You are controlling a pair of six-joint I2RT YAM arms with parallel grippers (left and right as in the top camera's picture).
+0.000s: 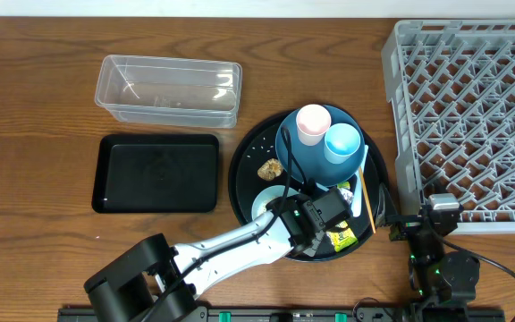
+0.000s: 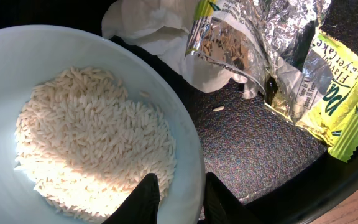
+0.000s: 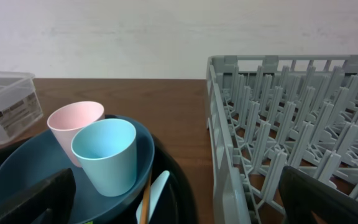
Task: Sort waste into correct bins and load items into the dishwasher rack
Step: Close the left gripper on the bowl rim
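Observation:
The light blue bowl holds a heap of white rice grains. My left gripper is closing on its rim, one finger in the rice and one outside. Both are on the round black tray, where the bowl sits beside my left gripper. Crumpled silver wrappers and a yellow-green packet lie just beyond. The dark blue plate carries the pinkish cup and the light blue cup, and a brown lump lies just left of the plate. My right gripper stands open and empty by the rack's front left corner.
The clear tub and the shallow black tray lie to the left of the round black tray. A pale blue spoon and a chopstick rest along its right side. One stray rice grain lies on it.

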